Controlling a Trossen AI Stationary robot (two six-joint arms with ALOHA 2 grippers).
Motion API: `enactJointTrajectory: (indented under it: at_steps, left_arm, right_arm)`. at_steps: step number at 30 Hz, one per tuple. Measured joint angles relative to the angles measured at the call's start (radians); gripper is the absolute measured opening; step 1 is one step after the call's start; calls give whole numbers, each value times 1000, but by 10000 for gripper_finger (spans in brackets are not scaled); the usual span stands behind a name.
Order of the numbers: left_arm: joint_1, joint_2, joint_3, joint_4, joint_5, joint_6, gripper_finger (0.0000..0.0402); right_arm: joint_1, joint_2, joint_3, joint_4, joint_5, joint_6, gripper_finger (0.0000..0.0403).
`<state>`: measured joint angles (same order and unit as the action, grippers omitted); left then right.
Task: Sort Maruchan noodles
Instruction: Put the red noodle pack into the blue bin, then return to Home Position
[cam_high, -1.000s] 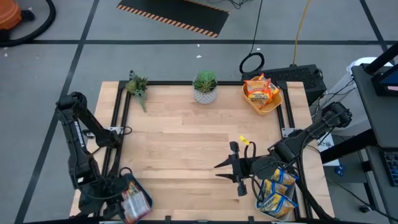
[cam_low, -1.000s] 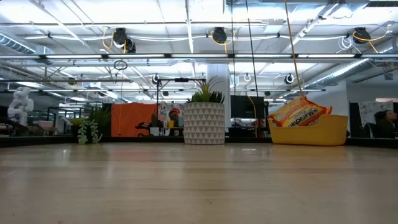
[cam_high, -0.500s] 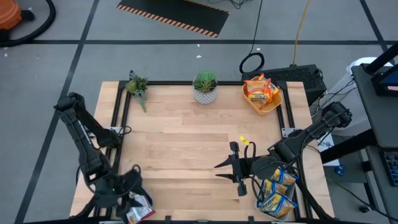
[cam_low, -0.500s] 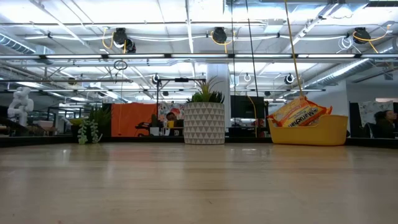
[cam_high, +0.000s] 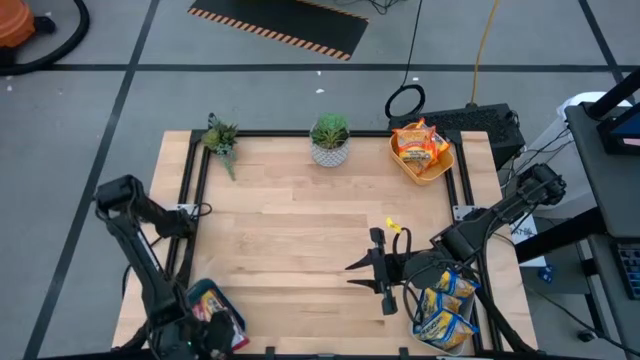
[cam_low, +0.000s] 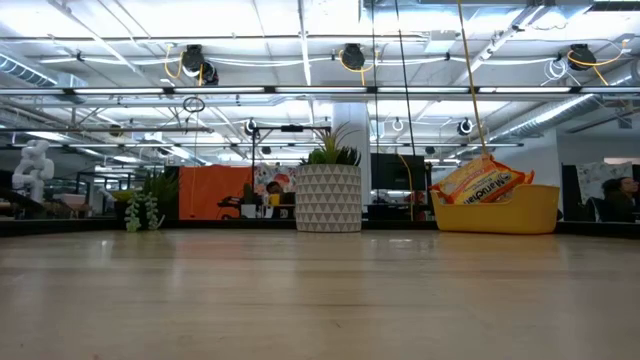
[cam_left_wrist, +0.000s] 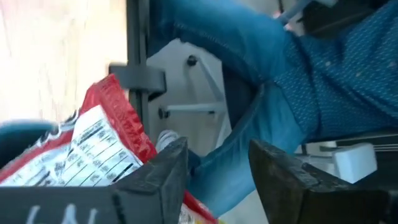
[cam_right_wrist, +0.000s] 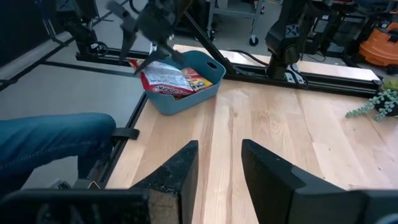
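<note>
Red Maruchan noodles packets (cam_right_wrist: 163, 79) lie in a teal bin (cam_right_wrist: 205, 87) at the table's near left corner. One red packet (cam_left_wrist: 106, 137) sticks up over the bin's near edge. My left gripper (cam_left_wrist: 217, 168) hangs open over that edge (cam_high: 200, 335), with the packet beside one finger and its edge and a person's leg showing between the fingers. Orange-yellow packets (cam_high: 418, 145) fill a yellow bin (cam_high: 440, 172) at the far right. Blue-and-yellow packets (cam_high: 445, 305) lie in a bin at the near right. My right gripper (cam_high: 372, 268) waits open above the table, right of its middle. My left gripper has the red packet's edge (cam_left_wrist: 140, 146) right beside the outer side of one finger (cam_left_wrist: 165, 177). Whether that finger touches the packet, I cannot tell. The packet's edge shows between the two fingers.
A white potted plant (cam_high: 330, 140) and a small green plant (cam_high: 220, 138) stand at the table's far edge. A small yellow scrap (cam_high: 392, 226) lies near my right gripper. A person's leg in jeans (cam_right_wrist: 56, 137) stands off the table's near left corner. Bare wood (cam_high: 290, 230) spans the middle.
My left gripper has gone down and toward the table's near edge over the teal bin, rolling about its own axis as it went. The bin's far part now shows from above. My right arm has kept still.
</note>
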<state>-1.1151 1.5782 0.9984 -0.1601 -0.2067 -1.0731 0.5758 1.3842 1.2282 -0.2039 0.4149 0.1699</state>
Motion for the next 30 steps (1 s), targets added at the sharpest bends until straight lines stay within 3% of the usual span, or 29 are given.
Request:
enactJointTrajectory:
  at_steps: [9, 17, 22, 30]
  left_arm:
    - [-54, 3, 0, -129, -25, -95, 139]
    - [-79, 0, -1, -220, -40, -191, 136]
    - [-51, -35, 19, -84, -127, -21, 136]
    - [24, -166, 26, -100, -230, 388, 136]
  right_arm:
    - [0, 0, 0, 2, 0, 0, 116]
    - [0, 0, 0, 2, 0, -1, 116]
    - [0, 0, 0, 2, 0, -19, 116]
    - [0, 0, 0, 2, 0, -63, 116]
